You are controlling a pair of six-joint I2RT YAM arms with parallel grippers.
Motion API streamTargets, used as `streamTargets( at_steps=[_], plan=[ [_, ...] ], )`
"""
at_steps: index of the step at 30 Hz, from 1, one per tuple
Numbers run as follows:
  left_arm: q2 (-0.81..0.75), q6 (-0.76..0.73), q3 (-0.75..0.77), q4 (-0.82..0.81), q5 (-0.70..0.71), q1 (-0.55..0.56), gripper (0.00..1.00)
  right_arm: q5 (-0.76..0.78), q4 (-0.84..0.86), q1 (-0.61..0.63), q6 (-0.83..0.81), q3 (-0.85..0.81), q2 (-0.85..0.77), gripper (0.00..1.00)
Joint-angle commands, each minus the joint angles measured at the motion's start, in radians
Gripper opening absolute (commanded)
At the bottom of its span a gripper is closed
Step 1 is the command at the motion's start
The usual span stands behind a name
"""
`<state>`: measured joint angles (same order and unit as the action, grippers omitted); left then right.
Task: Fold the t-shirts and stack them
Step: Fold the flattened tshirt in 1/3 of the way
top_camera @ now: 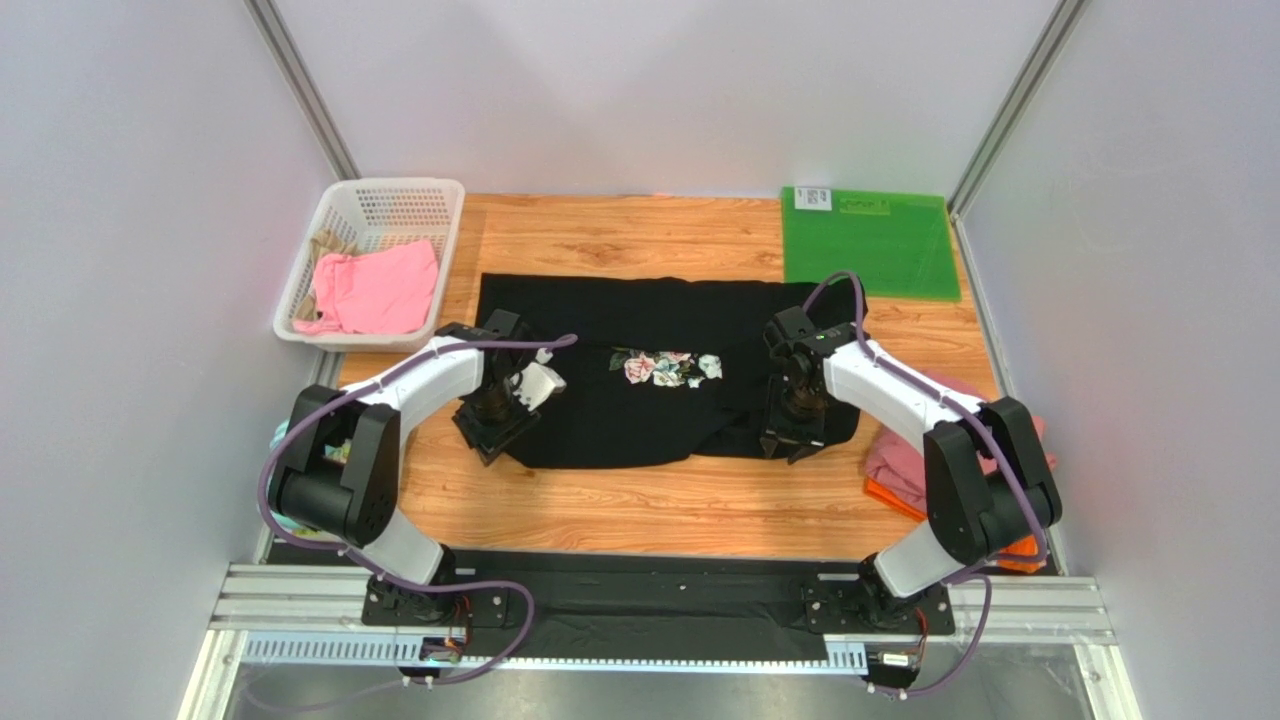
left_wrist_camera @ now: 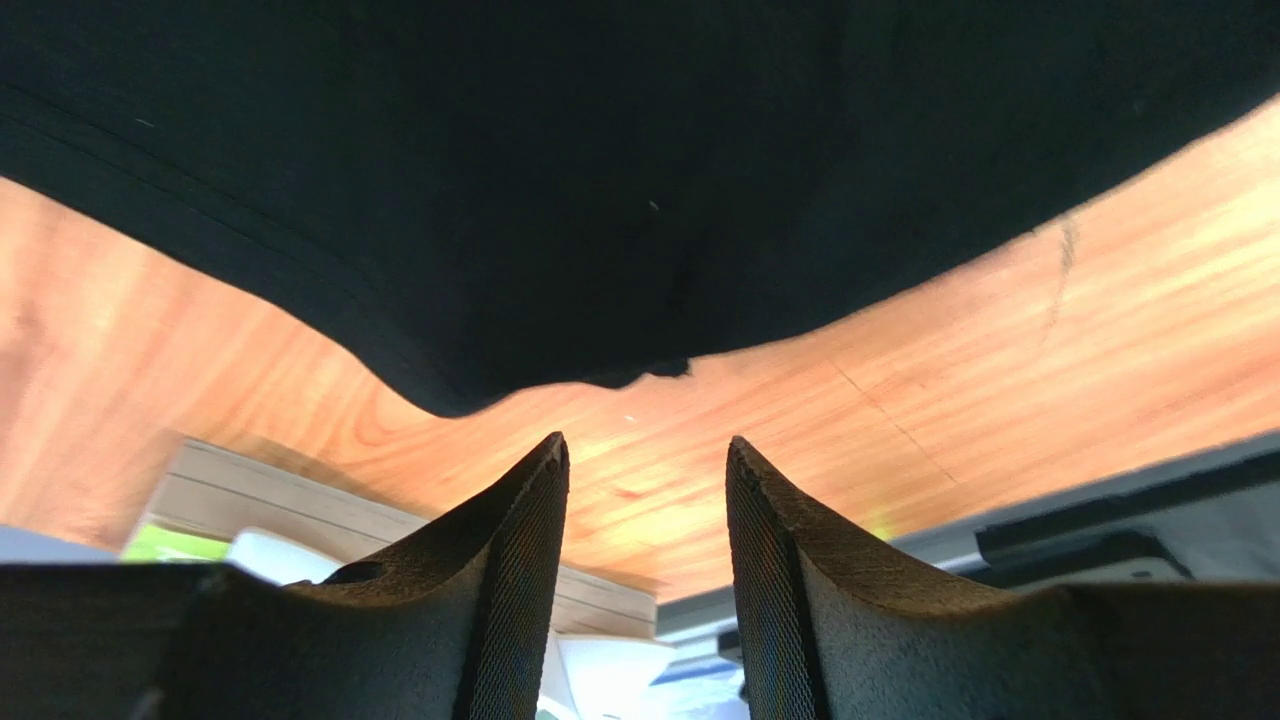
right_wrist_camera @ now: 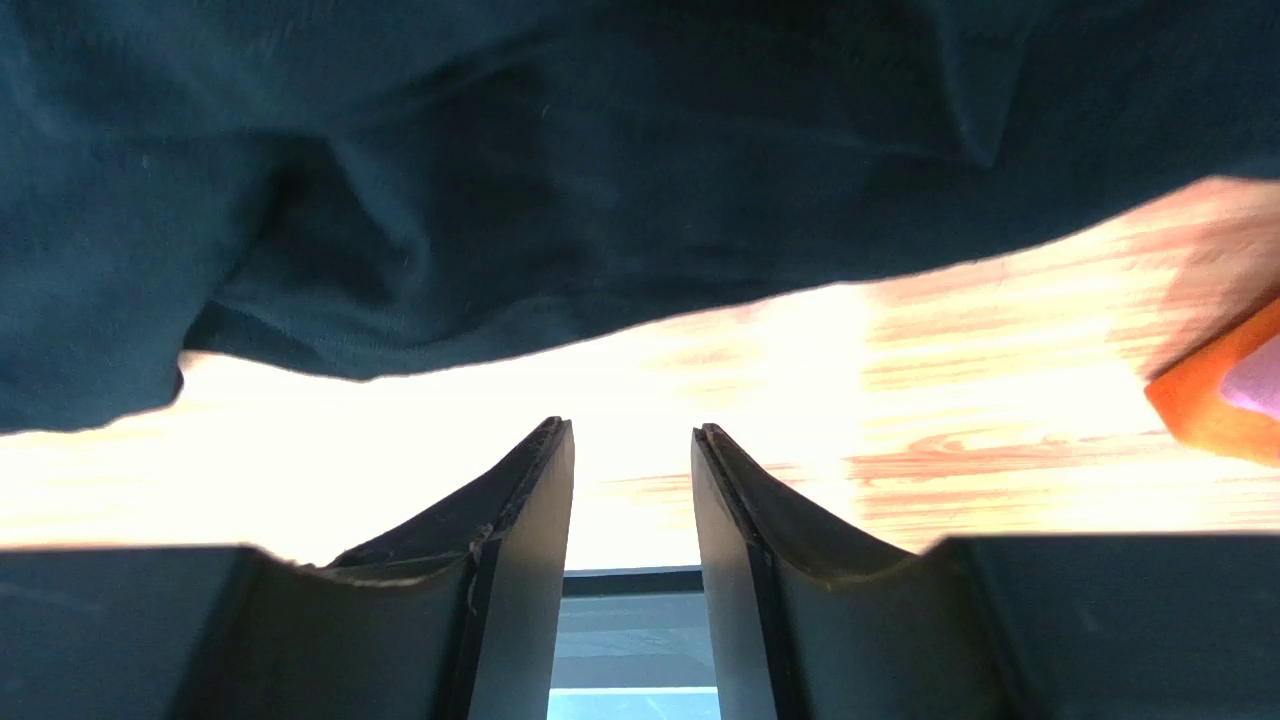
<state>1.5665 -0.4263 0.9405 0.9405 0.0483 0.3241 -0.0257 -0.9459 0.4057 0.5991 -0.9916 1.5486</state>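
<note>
- Top external view: the black t-shirt lies spread flat across the middle of the table.
- The left gripper and right gripper sit at its near hem, jaws narrowly parted, holding nothing.
- The first fold appears to be starting; next, pinch both near corners.

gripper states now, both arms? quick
Left gripper: open, holding nothing; black t-shirt edge just ahead of its fingertips.
Right gripper: open, holding nothing; same shirt's edge just ahead.
</note>
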Motion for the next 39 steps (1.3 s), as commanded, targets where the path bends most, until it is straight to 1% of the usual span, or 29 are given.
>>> streamTargets(
  at_steps=[1,6,10,14,15,18,23,28,31,32,34,35,36,37,38,39],
  plan=[
    [-0.011,-0.034,0.003,-0.081,0.038,-0.002,0.50,0.052,0.036,0.038,0.042,0.002,-0.076,0.41],
    [0.049,-0.009,-0.009,-0.138,0.039,-0.002,0.50,0.070,0.045,0.048,0.041,0.022,-0.070,0.43],
    [0.124,0.017,0.021,-0.158,0.027,-0.014,0.52,0.078,0.059,0.048,0.033,0.018,-0.015,0.44],
    [0.153,0.027,0.038,-0.178,0.030,-0.028,0.53,0.093,0.070,0.048,0.028,0.022,0.014,0.52],
    [0.156,0.029,0.047,-0.180,0.028,-0.030,0.54,0.098,0.070,0.050,0.028,0.021,0.016,0.52],
    [0.161,0.032,0.064,-0.177,0.024,-0.039,0.59,0.104,0.070,0.050,0.028,0.011,0.031,0.53],
    [0.148,0.041,0.080,-0.169,0.018,-0.045,0.63,0.127,0.076,0.048,0.027,0.010,0.064,0.52],
    [0.113,0.038,0.084,-0.154,0.008,-0.046,0.64,0.141,0.091,0.047,0.027,0.005,0.102,0.50],
    [0.115,0.037,0.084,-0.154,0.010,-0.051,0.63,0.144,0.105,0.048,0.021,-0.004,0.123,0.39],
    [0.116,0.037,0.086,-0.154,0.007,-0.054,0.60,0.145,0.111,0.050,0.018,-0.008,0.126,0.27],
    [0.124,0.040,0.087,-0.158,0.004,-0.060,0.55,0.164,0.110,0.048,0.011,-0.025,0.137,0.15],
    [0.127,0.041,0.089,-0.160,0.001,-0.060,0.49,0.165,0.101,0.048,0.010,-0.033,0.137,0.03],
    [0.132,0.041,0.090,-0.160,-0.001,-0.062,0.47,0.164,0.096,0.048,0.010,-0.039,0.136,0.00],
    [0.130,0.043,0.092,-0.161,-0.002,-0.063,0.44,0.162,0.093,0.048,0.007,-0.044,0.122,0.00],
    [0.132,0.043,0.093,-0.163,-0.001,-0.063,0.34,0.164,0.081,0.050,0.005,-0.045,0.114,0.00],
    [0.130,0.043,0.095,-0.163,-0.001,-0.065,0.27,0.173,0.075,0.048,0.005,-0.045,0.104,0.00]
  ],
)
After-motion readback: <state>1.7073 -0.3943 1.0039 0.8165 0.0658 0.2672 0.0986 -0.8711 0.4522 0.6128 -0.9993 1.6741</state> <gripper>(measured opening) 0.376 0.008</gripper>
